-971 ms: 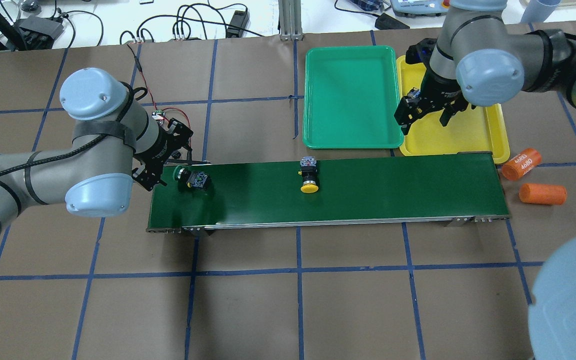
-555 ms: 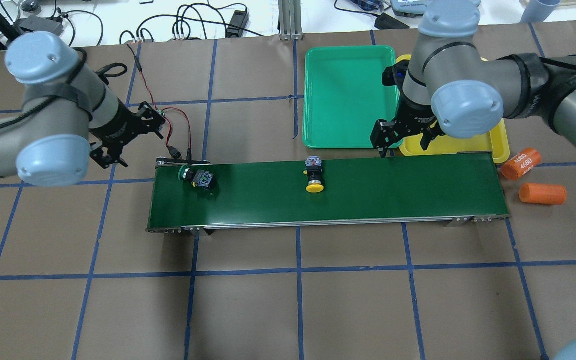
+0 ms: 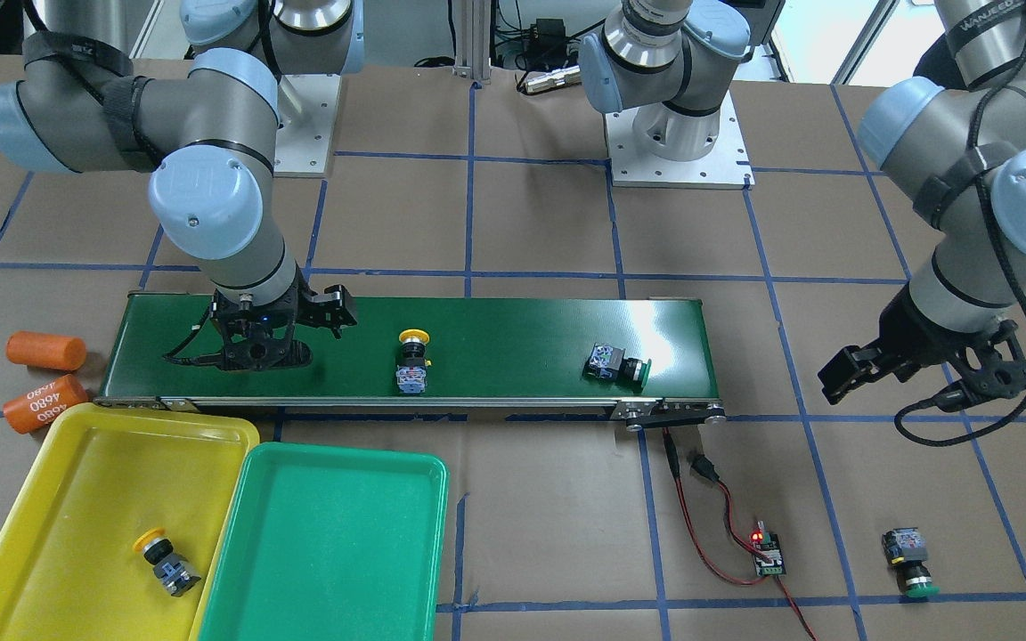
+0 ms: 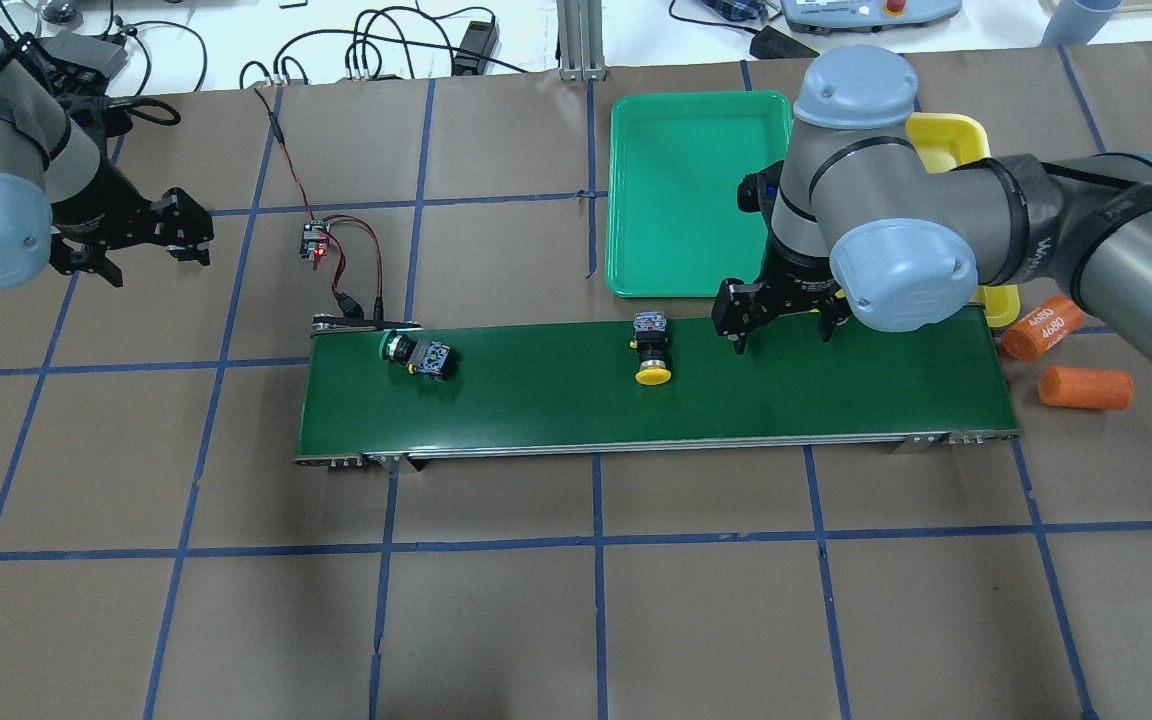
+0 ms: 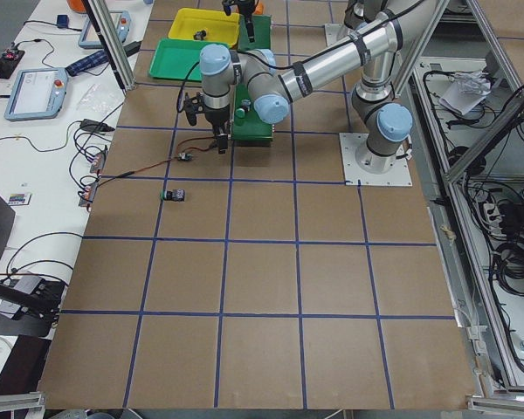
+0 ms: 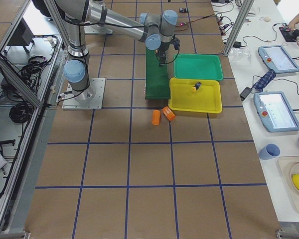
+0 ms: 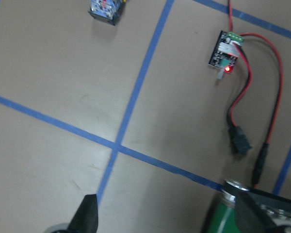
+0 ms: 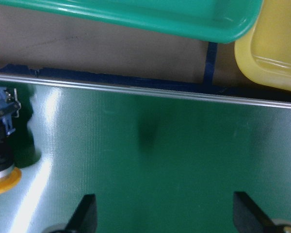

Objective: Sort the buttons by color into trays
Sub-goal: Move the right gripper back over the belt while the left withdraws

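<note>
A yellow button (image 4: 652, 350) lies mid-belt and a green button (image 4: 418, 355) near the belt's left end. My right gripper (image 4: 781, 338) hangs open over the belt just right of the yellow button (image 8: 0, 160), holding nothing. My left gripper (image 4: 144, 248) is open above bare table, far left of the belt. Another green button (image 3: 909, 561) lies on the table beyond it and shows at the top of the left wrist view (image 7: 105, 9). The yellow tray (image 3: 59, 481) holds a yellow button (image 3: 166, 563). The green tray (image 4: 686, 200) beside it holds nothing.
The long dark-green conveyor belt (image 4: 536, 405) crosses the middle. Two orange cylinders (image 4: 1041, 328) (image 4: 1086, 388) lie off its right end. A small circuit board (image 4: 313, 240) with red wires sits near the belt's left end. Cables and devices line the far table edge.
My right gripper has come off the yellow tray to over the belt. My left gripper has pulled away from the belt's left end, leftward and back. Both belt buttons have drifted right.
</note>
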### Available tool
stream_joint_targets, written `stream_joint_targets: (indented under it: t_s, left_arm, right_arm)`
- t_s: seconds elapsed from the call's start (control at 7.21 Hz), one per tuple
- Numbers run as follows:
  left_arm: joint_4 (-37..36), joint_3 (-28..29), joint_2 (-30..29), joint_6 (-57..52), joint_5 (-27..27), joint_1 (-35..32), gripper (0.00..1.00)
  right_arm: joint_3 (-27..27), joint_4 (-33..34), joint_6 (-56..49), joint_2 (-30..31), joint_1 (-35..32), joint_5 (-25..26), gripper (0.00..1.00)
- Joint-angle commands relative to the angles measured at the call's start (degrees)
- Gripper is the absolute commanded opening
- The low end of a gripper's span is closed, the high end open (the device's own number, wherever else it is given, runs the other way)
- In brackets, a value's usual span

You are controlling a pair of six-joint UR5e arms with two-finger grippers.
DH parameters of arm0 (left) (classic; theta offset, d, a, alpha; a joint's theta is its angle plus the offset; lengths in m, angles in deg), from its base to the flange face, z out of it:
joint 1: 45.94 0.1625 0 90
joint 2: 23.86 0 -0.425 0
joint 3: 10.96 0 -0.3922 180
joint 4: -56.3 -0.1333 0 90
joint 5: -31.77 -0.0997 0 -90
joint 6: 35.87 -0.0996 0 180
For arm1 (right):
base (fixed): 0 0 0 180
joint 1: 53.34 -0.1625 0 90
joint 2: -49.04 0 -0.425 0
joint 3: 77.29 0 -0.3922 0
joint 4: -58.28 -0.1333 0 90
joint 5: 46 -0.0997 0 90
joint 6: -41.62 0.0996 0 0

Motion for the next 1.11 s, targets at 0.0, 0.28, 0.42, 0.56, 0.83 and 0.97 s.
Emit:
stream_joint_targets:
  t_s: [0.0, 0.28, 0.42, 0.56, 0.83, 0.97]
  left_arm:
    - [0.03, 5.11, -4.19, -7.62, 1.04, 1.58, 1.00]
    - [-0.15, 9.69, -7.98, -11.09, 0.95, 1.58, 1.00]
    - [-0.76, 11.27, -10.69, -16.14, 1.04, 1.66, 1.00]
    - [-1.29, 12.77, -13.59, -17.67, 1.56, 1.67, 1.00]
    - [-1.38, 18.12, -19.74, -19.88, 1.65, 1.58, 1.00]
    - [-1.73, 19.62, -21.94, -21.80, 1.48, 1.93, 1.00]
  right_arm:
    - [-0.15, -0.22, -0.34, 2.72, 0.03, 0.40, 1.00]
    - [-2.51, -0.06, -0.43, 3.28, 0.03, 0.14, 1.00]
    - [-2.87, 0.30, -0.43, 3.19, 0.03, 0.14, 1.00]
    - [-2.87, 0.39, -0.17, 3.27, 0.03, 0.05, 1.00]
    - [-2.79, 0.56, 0.10, 3.19, -0.06, -0.13, 1.00]
    - [-2.44, 1.17, 0.27, 3.19, -0.14, -0.30, 1.00]
